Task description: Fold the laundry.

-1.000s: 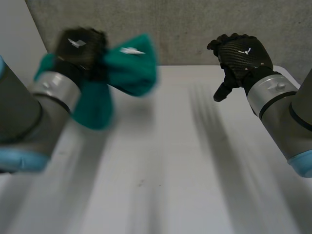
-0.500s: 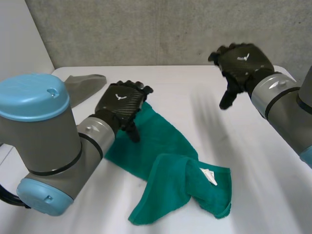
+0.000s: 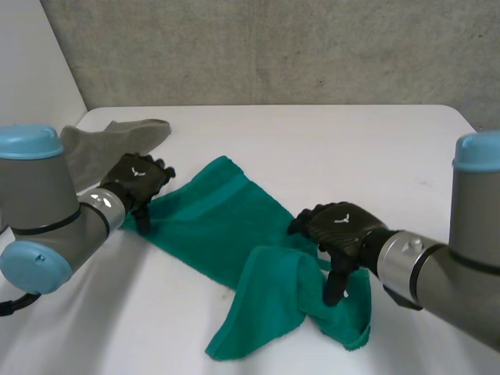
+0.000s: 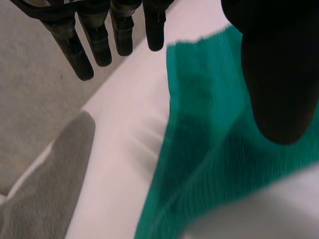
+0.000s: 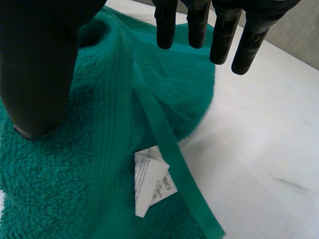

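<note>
A green towel (image 3: 234,226) lies rumpled on the white table (image 3: 328,141), its near right end bunched and folded over. My left hand (image 3: 139,180) rests at the towel's left edge, open, thumb (image 4: 279,74) above the green towel (image 4: 214,149) and straight fingers (image 4: 79,55) over bare table. My right hand (image 3: 337,229) hovers over the bunched right end, open. Its thumb (image 5: 40,64) and straight fingers (image 5: 194,25) spread above the towel (image 5: 89,164), whose white label (image 5: 152,181) sits under the palm beside a hem.
A grey cloth (image 3: 109,141) lies at the table's back left, just beyond my left hand, also beside that hand's fingers (image 4: 45,194). A concrete wall (image 3: 273,47) stands behind the table.
My left hand brought the towel down from the air, let go of it on the table and drew back to its left edge. My right hand came down from the back right onto the bunched end.
</note>
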